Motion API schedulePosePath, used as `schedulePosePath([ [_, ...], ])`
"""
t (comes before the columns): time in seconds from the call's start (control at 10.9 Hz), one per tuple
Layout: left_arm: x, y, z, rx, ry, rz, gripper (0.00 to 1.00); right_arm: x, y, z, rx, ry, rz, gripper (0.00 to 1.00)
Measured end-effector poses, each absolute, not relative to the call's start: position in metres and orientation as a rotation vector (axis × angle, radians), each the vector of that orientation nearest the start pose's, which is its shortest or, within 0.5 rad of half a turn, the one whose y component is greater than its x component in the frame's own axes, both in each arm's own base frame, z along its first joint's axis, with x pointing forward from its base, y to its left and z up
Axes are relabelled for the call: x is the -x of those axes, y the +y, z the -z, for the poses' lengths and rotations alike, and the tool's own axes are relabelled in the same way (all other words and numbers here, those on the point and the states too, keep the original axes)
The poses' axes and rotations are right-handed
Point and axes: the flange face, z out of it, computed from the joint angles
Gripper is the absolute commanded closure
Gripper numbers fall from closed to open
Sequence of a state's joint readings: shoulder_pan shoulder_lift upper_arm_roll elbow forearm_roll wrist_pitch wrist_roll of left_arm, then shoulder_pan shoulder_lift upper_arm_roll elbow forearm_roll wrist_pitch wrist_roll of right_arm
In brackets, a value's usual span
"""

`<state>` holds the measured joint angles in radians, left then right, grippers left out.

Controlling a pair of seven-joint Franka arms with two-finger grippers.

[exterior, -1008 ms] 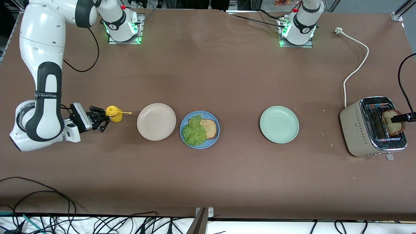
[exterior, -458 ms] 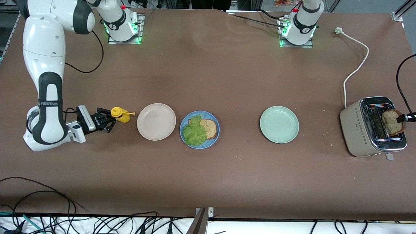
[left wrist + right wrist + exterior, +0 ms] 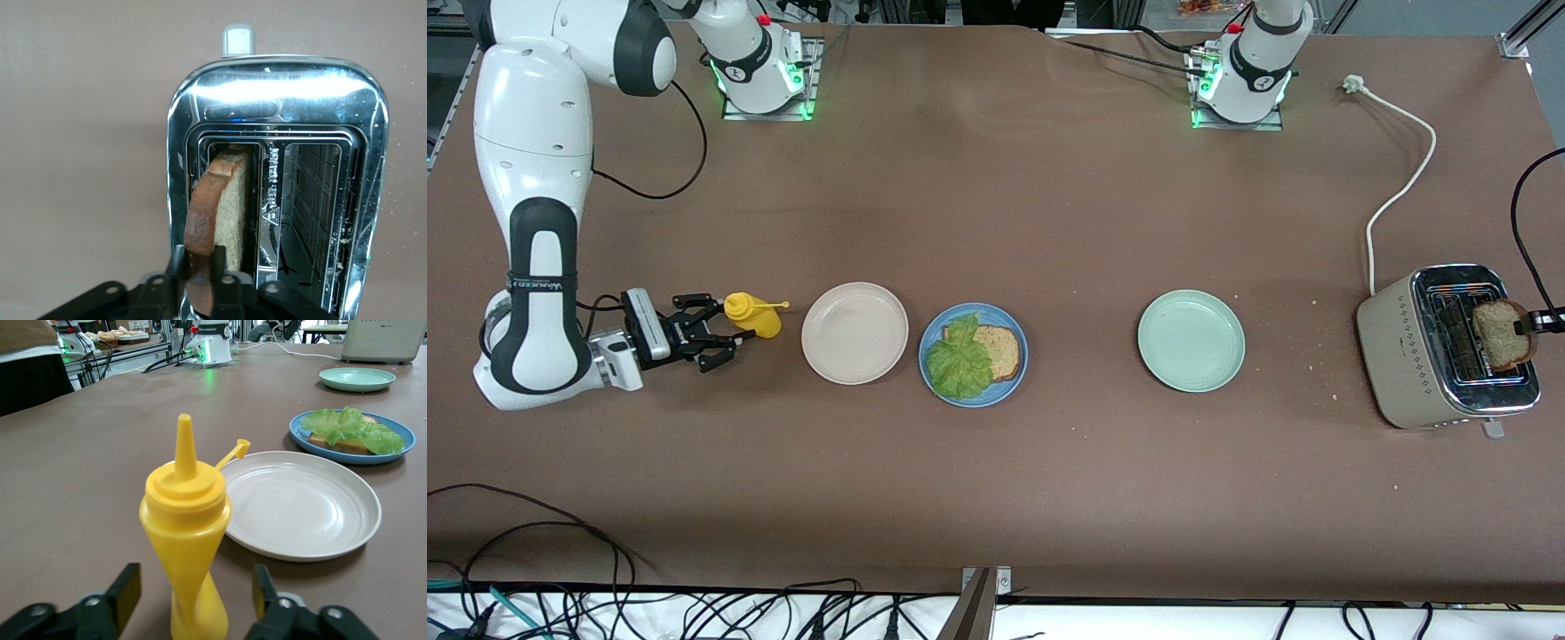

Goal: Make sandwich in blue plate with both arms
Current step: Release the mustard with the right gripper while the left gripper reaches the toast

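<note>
The blue plate (image 3: 1007,388) sits mid-table with one bread slice (image 3: 1002,348) on it, half covered by a green lettuce leaf (image 3: 958,360). At the left arm's end of the table, a second bread slice (image 3: 1500,334) stands upright in a slot of the toaster (image 3: 1414,356). My left gripper (image 3: 1529,324) is closing on the crust edge of this slice (image 3: 230,200); its fingers (image 3: 218,263) are at both faces. My right gripper (image 3: 719,333) is open at the right arm's end of the table. A yellow squeeze bottle (image 3: 187,520) stands between its fingers, touching neither.
A beige plate (image 3: 855,332) lies between the yellow bottle (image 3: 749,316) and the blue plate. A pale green plate (image 3: 1191,340) lies between the blue plate and the toaster. The toaster's white cord (image 3: 1400,178) runs toward the left arm's base. Crumbs dot the table near the toaster.
My right gripper opened off the yellow bottle and left it standing. My left gripper began closing on the bread slice in the toaster.
</note>
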<state>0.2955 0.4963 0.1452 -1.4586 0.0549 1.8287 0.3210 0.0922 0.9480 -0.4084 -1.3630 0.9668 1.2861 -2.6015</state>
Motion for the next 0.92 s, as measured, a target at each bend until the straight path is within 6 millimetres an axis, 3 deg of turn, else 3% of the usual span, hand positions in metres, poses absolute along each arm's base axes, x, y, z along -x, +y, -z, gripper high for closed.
schedulePosePath([
  [0.09,-0.623,0.281,-0.390,3.061,-0.136,-0.243,1.00,-0.644,-0.050,-0.166,1.093,-1.834,0.593,0.00],
  [0.46,-0.623,0.281,-0.390,3.061,-0.135,-0.243,1.00,-0.650,-0.089,-0.190,1.282,-1.779,0.524,0.00],
  [0.64,-0.623,0.281,-0.391,3.061,-0.134,-0.241,1.00,-0.655,-0.099,-0.218,1.426,-1.690,0.469,0.00],
  [0.92,-0.627,0.283,-0.405,3.054,-0.131,-0.200,1.00,-0.658,-0.096,-0.266,1.613,-1.486,0.354,0.00],
])
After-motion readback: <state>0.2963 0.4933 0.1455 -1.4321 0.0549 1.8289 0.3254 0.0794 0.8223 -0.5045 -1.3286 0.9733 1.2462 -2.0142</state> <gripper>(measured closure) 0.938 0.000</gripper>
